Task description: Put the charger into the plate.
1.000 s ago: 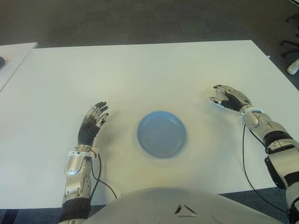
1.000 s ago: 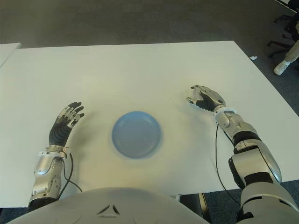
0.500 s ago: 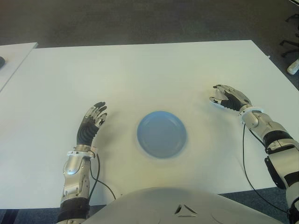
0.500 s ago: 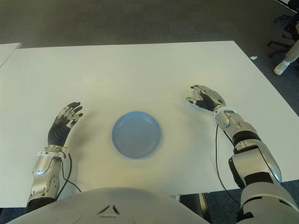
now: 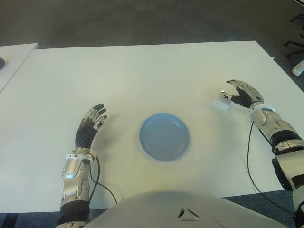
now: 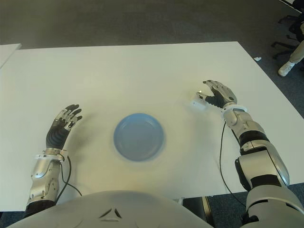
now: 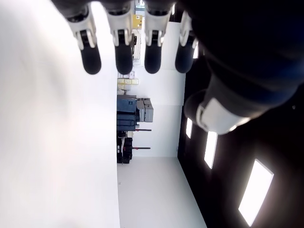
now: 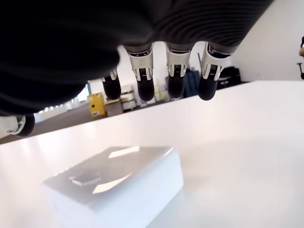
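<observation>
The charger (image 5: 222, 102) is a small white block lying on the white table (image 5: 142, 76), to the right of the blue plate (image 5: 164, 136). My right hand (image 5: 239, 92) shows just right of the charger, fingers spread and holding nothing. In the right wrist view the charger (image 8: 114, 183) lies on the table under the straight fingertips (image 8: 146, 90), with a gap between them. The plate holds nothing. My left hand (image 5: 91, 124) is open, left of the plate, and its fingers (image 7: 123, 59) are straight in its wrist view.
A black cable (image 5: 248, 156) runs from my right wrist toward the table's near edge. Another white table (image 5: 14, 57) adjoins at the far left. Off the table at the right are a chair base (image 5: 294, 47) and a person's shoe (image 5: 298, 68).
My right hand has drawn back to the right, uncovering the charger it was over. The left hand slid slightly to the left.
</observation>
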Tool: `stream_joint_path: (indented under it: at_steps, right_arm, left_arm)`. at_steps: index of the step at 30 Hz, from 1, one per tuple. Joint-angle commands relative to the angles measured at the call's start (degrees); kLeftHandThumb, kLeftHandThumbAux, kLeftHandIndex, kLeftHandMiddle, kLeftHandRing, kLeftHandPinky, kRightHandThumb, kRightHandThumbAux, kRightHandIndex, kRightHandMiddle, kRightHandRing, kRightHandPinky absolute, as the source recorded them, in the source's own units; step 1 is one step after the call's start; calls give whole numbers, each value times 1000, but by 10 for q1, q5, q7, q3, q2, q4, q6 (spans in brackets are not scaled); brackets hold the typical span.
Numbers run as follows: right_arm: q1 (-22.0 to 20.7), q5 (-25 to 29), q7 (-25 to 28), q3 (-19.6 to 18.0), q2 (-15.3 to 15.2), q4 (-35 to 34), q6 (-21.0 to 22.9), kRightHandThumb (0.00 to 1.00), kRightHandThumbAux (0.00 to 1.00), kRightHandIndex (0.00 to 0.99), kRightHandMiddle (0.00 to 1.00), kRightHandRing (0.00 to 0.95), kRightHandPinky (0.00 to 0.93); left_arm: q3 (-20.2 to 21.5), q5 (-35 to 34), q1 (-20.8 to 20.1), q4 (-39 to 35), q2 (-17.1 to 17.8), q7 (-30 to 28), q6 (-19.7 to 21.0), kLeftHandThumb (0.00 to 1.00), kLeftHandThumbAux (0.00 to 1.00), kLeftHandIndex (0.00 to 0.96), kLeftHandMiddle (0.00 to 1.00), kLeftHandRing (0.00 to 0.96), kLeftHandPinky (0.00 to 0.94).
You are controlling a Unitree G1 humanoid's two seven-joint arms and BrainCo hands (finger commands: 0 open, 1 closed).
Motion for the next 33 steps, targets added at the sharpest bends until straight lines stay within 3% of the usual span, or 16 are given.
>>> stream_joint_path:
  at_steps: [1,16,33]
  right_arm:
    - [-3,-1,-16,-5,-3,-16,-1,171,173,0,0,0,0]
    - [-3,9,-1,-25,-12,-40,0,151,157,0,0,0,0]
    - [3,15,32,-34,-23,-33,7,155,167,0,0,0,0]
  left_arm:
    - [2,-6,-7,14,2,-14,-1,428,664,177,151,148,185]
    - [1,18,-15,28,7,-10,-18,347,675,160,137,133,158]
    - [3,12,-15,25,6,-8,-19,370,663,138,130,124,159]
